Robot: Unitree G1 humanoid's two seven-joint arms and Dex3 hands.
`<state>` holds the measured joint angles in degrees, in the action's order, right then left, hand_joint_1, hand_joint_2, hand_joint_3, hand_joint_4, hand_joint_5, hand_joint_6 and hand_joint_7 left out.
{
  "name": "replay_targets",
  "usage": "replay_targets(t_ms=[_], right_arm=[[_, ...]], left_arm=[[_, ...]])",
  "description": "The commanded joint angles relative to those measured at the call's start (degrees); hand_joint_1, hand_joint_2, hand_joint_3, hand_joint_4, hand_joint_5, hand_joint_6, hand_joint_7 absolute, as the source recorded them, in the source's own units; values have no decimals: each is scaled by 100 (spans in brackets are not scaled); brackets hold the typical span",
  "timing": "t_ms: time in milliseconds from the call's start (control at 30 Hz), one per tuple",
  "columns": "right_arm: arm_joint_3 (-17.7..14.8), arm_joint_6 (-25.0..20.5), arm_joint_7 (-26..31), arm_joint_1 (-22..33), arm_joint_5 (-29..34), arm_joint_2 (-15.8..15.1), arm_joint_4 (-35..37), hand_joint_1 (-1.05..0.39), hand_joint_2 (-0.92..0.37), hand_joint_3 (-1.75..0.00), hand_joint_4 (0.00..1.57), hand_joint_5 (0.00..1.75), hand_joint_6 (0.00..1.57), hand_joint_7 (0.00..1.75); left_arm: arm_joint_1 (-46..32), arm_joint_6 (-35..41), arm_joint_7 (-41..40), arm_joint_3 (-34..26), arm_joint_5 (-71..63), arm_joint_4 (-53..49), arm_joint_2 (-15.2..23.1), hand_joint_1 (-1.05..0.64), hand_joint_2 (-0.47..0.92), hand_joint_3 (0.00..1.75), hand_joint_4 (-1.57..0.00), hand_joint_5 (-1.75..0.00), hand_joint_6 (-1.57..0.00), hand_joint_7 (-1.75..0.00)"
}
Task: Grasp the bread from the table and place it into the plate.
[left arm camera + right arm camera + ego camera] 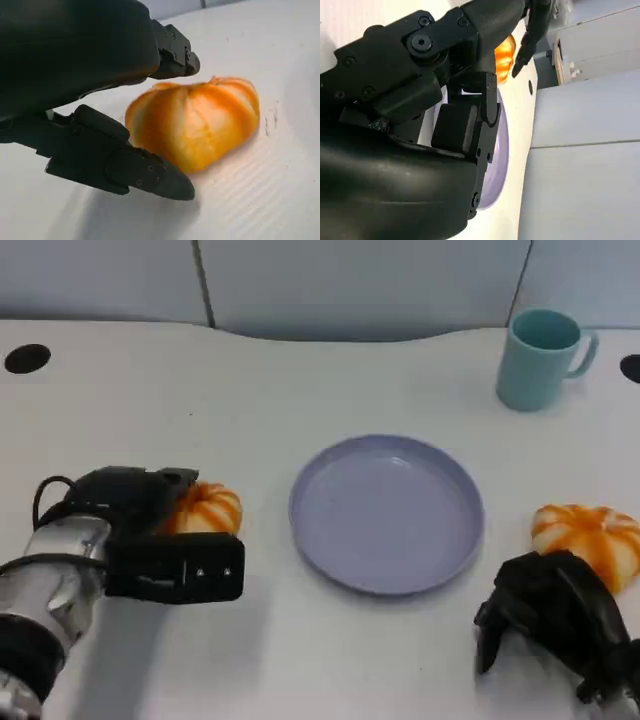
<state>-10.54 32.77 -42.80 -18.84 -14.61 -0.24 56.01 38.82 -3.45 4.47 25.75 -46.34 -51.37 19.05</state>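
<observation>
My left hand (150,540) spreads wide around the bread (205,508); white desk (250,390) lies open toward the plate (386,512) at 3 o'clock.

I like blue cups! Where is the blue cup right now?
In the head view, the blue cup stands at the table's far right, near the back edge, beyond the purple plate and away from both robot hands.
</observation>
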Motion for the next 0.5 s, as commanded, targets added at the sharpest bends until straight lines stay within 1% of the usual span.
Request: replay_targets(t_ms=[33, 267, 367, 400, 433, 467, 500], right_arm=[[-26, -10, -37, 92, -66, -71, -65, -105, -78, 0, 157, 88, 157, 67], [-10, -13, -73, 136, -74, -78, -152, -105, -78, 0, 157, 88, 157, 65], [4, -28, -9, 158, -33, -87, -178, -105, -78, 0, 157, 88, 157, 64], [14, -33, 24, 170, -11, -93, -195, -105, -78, 0, 157, 88, 157, 64], [22, -20, 47, 183, 6, -98, -208, -105, -78, 0, 157, 88, 157, 65], [29, -46, 77, 200, 15, -98, -239, -105, -78, 0, 157, 88, 157, 65], [34, -69, 97, 213, 18, -97, -264, -105, -77, 0, 157, 89, 157, 67]], left_arm=[[304, -103, -265, 158, 86, -756, -181, -68, 87, 0, -10, -2, -16, -1], [570, -190, -429, 299, 236, -1421, -403, -65, 85, 0, -10, -3, -17, -1], [602, -255, -624, 278, 326, -1667, -443, -58, 85, 0, -12, -4, -18, -1], [602, -278, -703, 272, 347, -1726, -451, -51, 85, 0, -16, -6, -22, -3], [567, -330, -896, 239, 391, -1775, -456, -49, 85, 0, -17, -6, -23, -3], [515, -439, -1137, 210, 433, -1815, -446, -41, 85, 0, -26, -11, -32, -7], [484, -522, -1309, 201, 468, -1851, -439, -31, 88, 1, -44, -20, -50, -12]])
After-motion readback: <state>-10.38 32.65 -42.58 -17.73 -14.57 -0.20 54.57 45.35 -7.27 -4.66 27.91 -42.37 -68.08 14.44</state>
